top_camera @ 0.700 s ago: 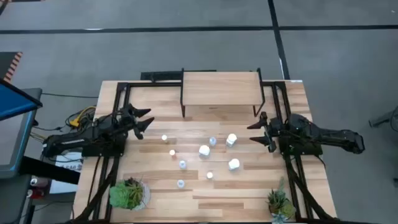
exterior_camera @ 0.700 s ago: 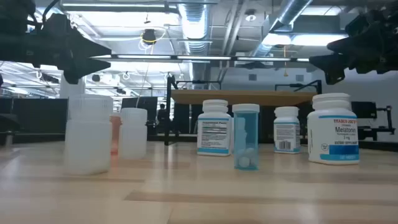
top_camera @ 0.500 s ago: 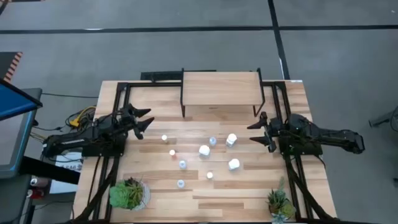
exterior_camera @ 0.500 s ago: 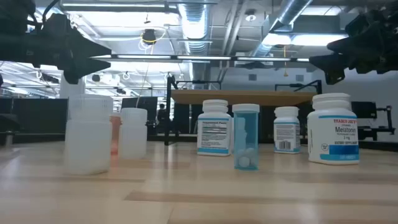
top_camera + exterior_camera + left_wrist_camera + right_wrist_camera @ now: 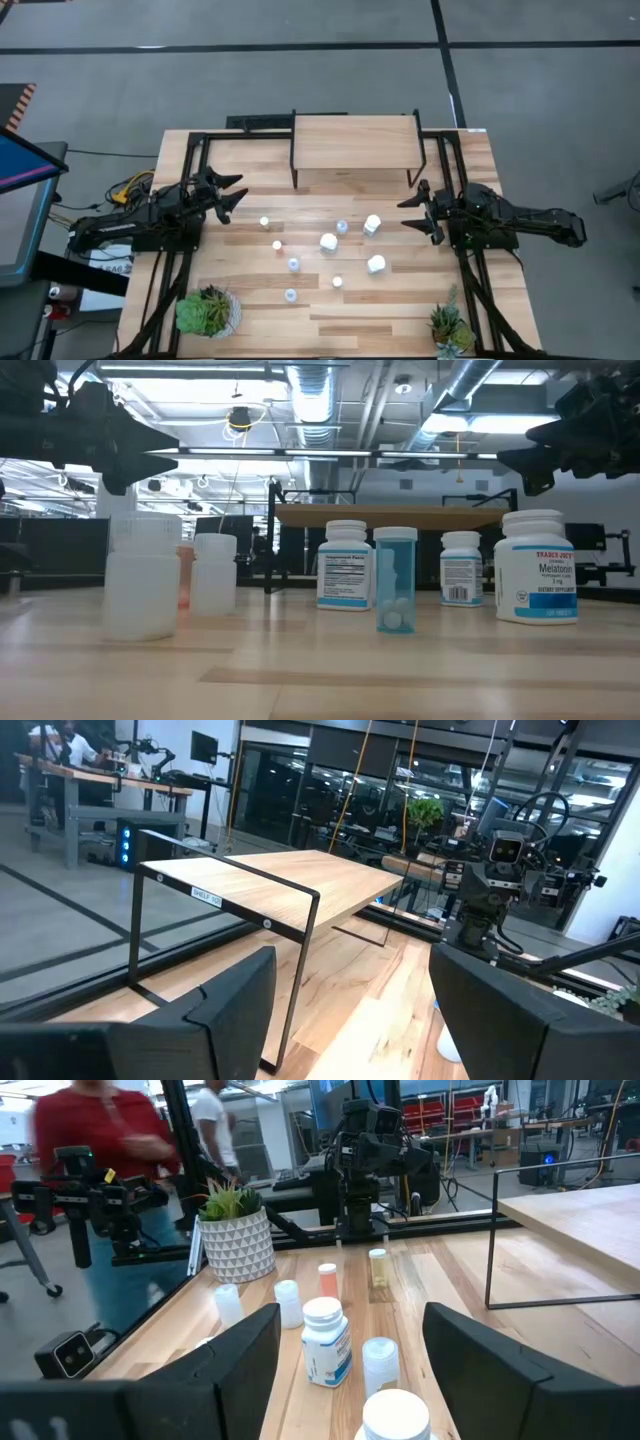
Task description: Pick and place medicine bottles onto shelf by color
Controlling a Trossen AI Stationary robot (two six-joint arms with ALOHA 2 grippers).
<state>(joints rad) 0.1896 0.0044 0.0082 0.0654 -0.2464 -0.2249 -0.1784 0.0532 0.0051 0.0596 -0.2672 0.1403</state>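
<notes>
Several small white-capped medicine bottles (image 5: 328, 241) stand upright on their bases, scattered over the middle of the wooden table. Among them are a pale blue bottle (image 5: 396, 580), an orange one (image 5: 327, 1280) and a larger white labelled one (image 5: 537, 567). The shelf (image 5: 355, 143), a light-wood board on black legs, stands at the table's far edge with nothing on it. My left gripper (image 5: 238, 190) hovers open to the left of the bottles, above the table. My right gripper (image 5: 404, 213) hovers open to their right. Neither gripper has anything between its fingers.
Two potted green plants stand near the front edge, one at the left (image 5: 207, 312) and one at the right (image 5: 449, 327). Black arm frames (image 5: 180, 200) run along both sides of the table. People (image 5: 95, 1190) are in the room beyond the left side.
</notes>
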